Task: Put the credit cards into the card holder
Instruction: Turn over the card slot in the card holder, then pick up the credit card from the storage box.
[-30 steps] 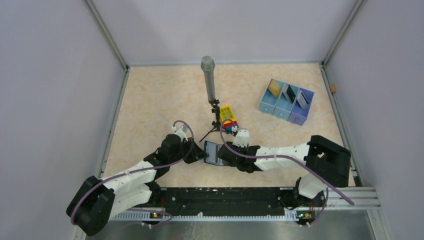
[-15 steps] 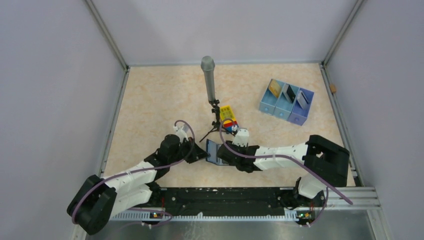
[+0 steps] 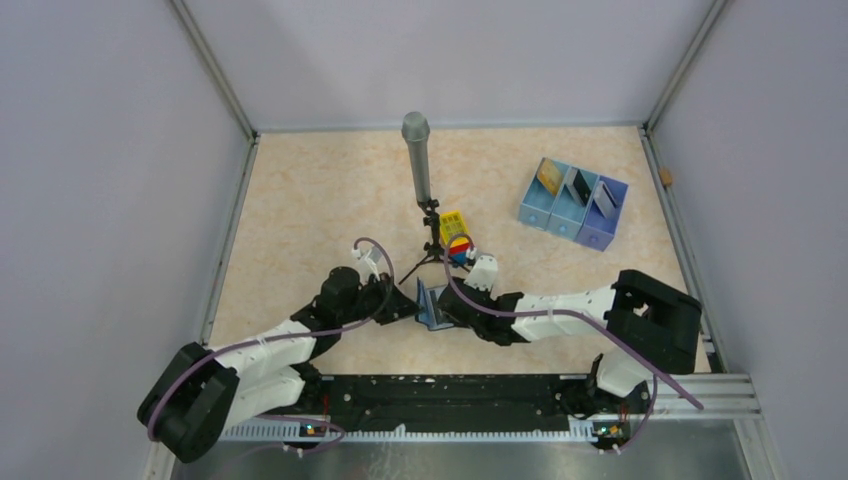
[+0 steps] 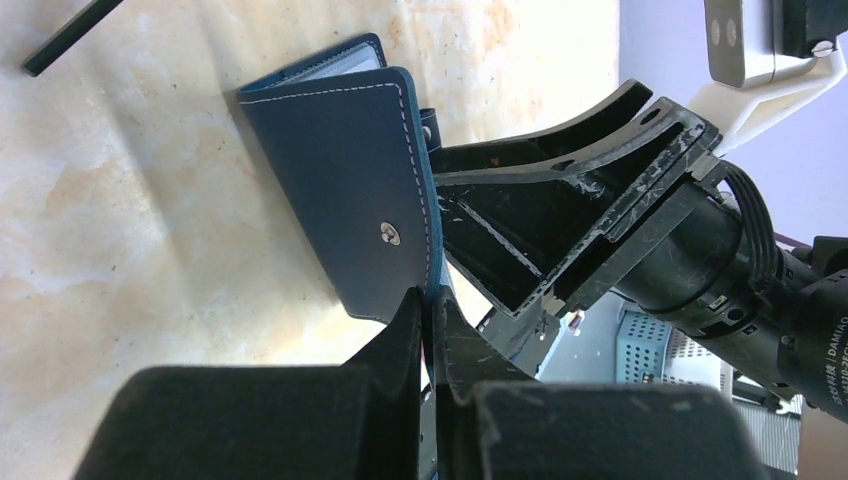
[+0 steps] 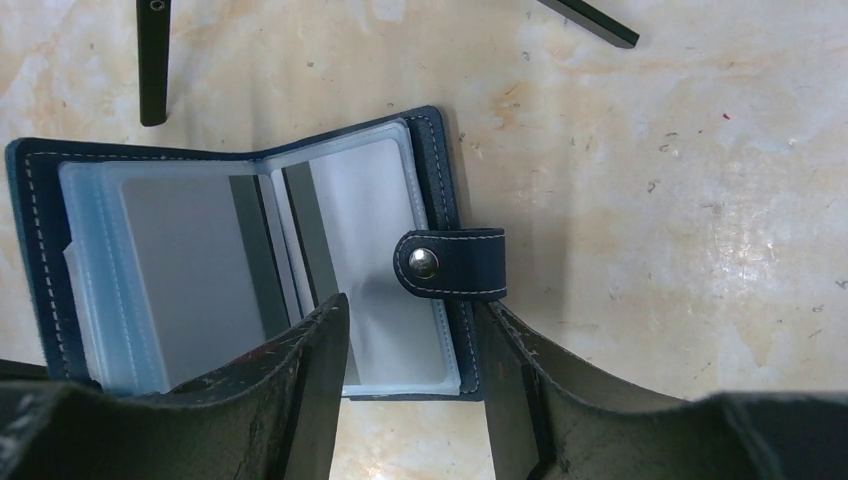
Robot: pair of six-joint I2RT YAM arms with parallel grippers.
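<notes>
Pinched cover of navy-blue folding card holder in left hand, near centre; straddled snap-tab half with spread right hand. Loaded none yet of thin plastic credit cards, standing in far-right pale-blue tray.

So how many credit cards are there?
3, all in the blue tray at the far right: gold card in the left compartment, dark card in the middle, pale card on the right. The wallet may hide more.

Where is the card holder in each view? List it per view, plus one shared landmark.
Top external: card holder low centre.
Left wrist: card holder upper centre, navy cover showing.
Right wrist: card holder left of centre, open, sleeves showing.
Shared landmark: black tripod legs.
</notes>
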